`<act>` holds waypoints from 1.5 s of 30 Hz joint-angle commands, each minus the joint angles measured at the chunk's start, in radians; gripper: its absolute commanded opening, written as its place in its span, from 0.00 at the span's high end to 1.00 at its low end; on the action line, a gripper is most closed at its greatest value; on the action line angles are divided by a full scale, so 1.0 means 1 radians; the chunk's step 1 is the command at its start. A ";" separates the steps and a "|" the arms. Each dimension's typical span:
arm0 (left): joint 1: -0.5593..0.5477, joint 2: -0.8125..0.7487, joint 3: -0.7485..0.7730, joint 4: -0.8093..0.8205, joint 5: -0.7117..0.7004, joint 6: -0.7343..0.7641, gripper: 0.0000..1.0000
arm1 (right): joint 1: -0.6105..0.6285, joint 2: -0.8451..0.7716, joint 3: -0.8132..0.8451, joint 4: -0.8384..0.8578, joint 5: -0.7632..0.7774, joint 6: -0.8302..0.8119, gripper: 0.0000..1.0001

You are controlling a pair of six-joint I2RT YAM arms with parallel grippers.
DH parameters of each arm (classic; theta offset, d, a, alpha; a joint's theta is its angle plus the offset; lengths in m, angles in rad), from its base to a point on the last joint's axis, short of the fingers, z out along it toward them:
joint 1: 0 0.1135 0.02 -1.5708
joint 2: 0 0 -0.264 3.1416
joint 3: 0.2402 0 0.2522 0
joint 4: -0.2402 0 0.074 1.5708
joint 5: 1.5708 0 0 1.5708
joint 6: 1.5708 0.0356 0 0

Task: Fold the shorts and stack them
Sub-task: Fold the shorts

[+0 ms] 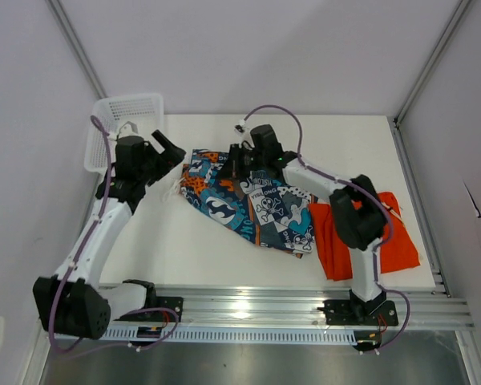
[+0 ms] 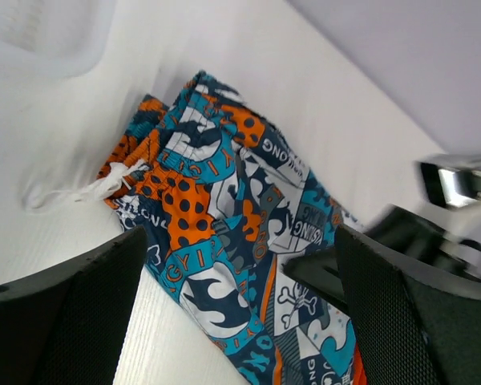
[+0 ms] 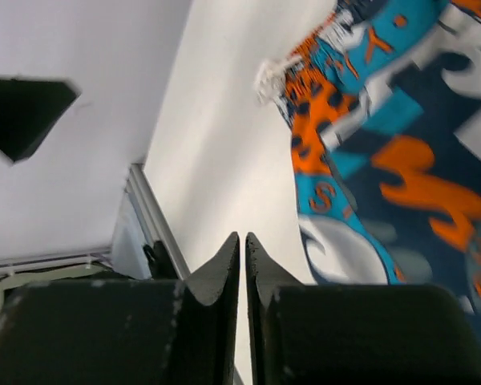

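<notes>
Two pairs of shorts lie on the white table [image 1: 184,241], neither stacked on the other. The patterned pair [image 1: 252,204], in blue, orange, white and black, lies spread out near the middle. Its waistband end points toward 10 o'clock, and one white drawstring [image 2: 104,186] trails from it onto the bare tabletop. The plain orange pair [image 1: 397,241] lies crumpled at about 4 o'clock from the patterned pair, near the right edge, with the right arm's elbow partly covering it. Their edges come close by the patterned pair's lower corner, but whether they touch cannot be told.

One white mesh basket [image 1: 128,108] sits at the table's 10 o'clock corner.

There are two grippers. The left gripper [image 1: 167,151] hangs at 9 o'clock of the patterned pair, just off the waistband. Its fingers [image 2: 72,313] are spread wide with nothing between them. The right gripper [image 1: 236,163] hangs over the patterned pair's far edge at about 12 o'clock. Its fingertips [image 3: 224,265] are pressed together, and no cloth shows between them.
</notes>
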 commanded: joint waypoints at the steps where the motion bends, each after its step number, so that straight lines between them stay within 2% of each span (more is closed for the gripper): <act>1: 0.011 -0.123 -0.015 -0.056 -0.115 -0.029 0.01 | 0.006 0.181 0.099 0.311 -0.232 0.247 0.92; 6: 0.028 -0.195 -0.086 -0.042 -0.144 -0.054 0.01 | 0.012 0.478 0.294 0.557 -0.280 0.502 0.94; 10: 0.047 -0.189 -0.100 -0.051 -0.129 -0.040 0.01 | 0.006 0.611 0.365 0.589 -0.206 0.662 0.96; 12: 0.051 -0.177 -0.101 -0.057 -0.127 -0.029 0.01 | 0.010 0.639 0.371 0.504 -0.191 0.687 0.97; 13: 0.054 -0.176 -0.100 -0.059 -0.126 -0.027 0.01 | 0.013 0.642 0.377 0.458 -0.188 0.672 0.97; 14: 0.057 -0.174 -0.100 -0.059 -0.121 -0.024 0.01 | 0.020 0.642 0.389 0.331 -0.183 0.620 0.96; 17: 0.059 -0.169 -0.101 -0.054 -0.114 -0.026 0.01 | 0.041 0.622 0.377 0.165 -0.195 0.540 0.93; 22: 0.059 -0.169 -0.132 -0.045 -0.106 -0.020 0.01 | 0.092 0.544 0.204 0.118 -0.295 0.403 0.91; 23: 0.059 -0.169 -0.135 -0.046 -0.109 -0.011 0.01 | 0.118 0.501 0.170 0.059 -0.307 0.371 0.91; 24: 0.059 -0.169 -0.147 -0.051 -0.115 -0.006 0.01 | 0.127 0.481 0.111 0.031 -0.313 0.302 0.91; 29: 0.083 -0.162 -0.203 -0.045 -0.066 0.023 0.01 | 0.178 0.323 -0.103 -0.029 -0.297 0.165 0.90; 32: 0.108 -0.160 -0.276 -0.010 0.007 0.016 0.01 | 0.198 0.222 -0.146 -0.116 -0.235 0.050 0.83; 35: 0.125 -0.183 -0.383 0.048 0.069 -0.001 0.01 | 0.202 0.128 -0.157 -0.129 -0.142 0.013 0.67; 36: 0.125 -0.198 -0.432 0.070 0.084 -0.009 0.02 | 0.201 0.090 -0.157 -0.126 -0.120 0.010 0.56; 39: 0.183 -0.293 -0.573 0.191 0.190 -0.026 0.08 | 0.219 0.042 -0.154 -0.127 0.001 -0.002 0.45; 45: 0.188 -0.514 -0.721 0.230 0.244 -0.035 0.17 | 0.285 -0.044 -0.186 -0.095 0.226 -0.016 0.34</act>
